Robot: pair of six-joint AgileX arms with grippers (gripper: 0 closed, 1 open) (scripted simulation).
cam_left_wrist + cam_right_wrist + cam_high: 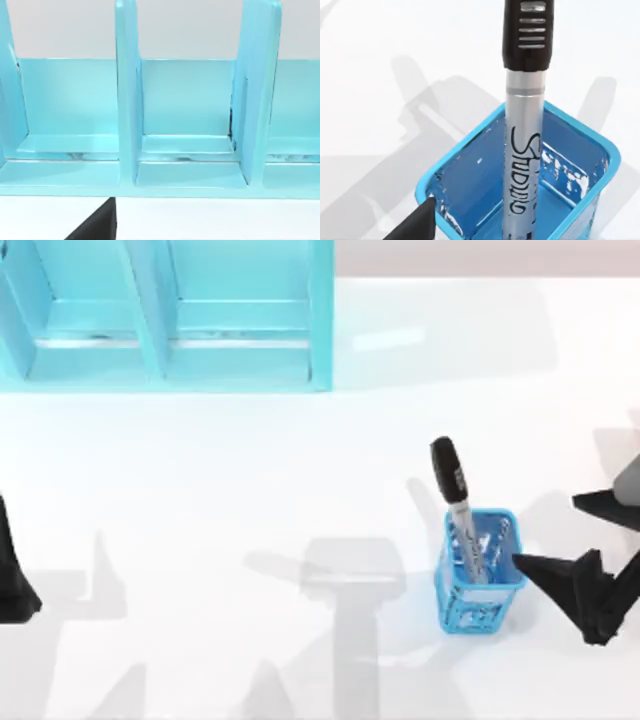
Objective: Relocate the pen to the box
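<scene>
White table (250, 490), turquoise box (170, 320) at far edge. Pen (455, 505) upright in blue cup (478, 585), not yet grasped. Right gripper (545, 540) beside cup, fingers apart; left gripper (15, 570) parked, finger state unclear.

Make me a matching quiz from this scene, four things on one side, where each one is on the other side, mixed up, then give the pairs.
Things:
1. pen
2. blue plastic cup
3. light blue box
4. left arm

Places:
A. at the table's far edge, left of centre, split by dividers
B. at the left edge of the table, parked
C. standing upright inside the cup, black cap on top
D. on the table's right half, just left of the right gripper

Pairs: 1-C, 2-D, 3-A, 4-B
</scene>
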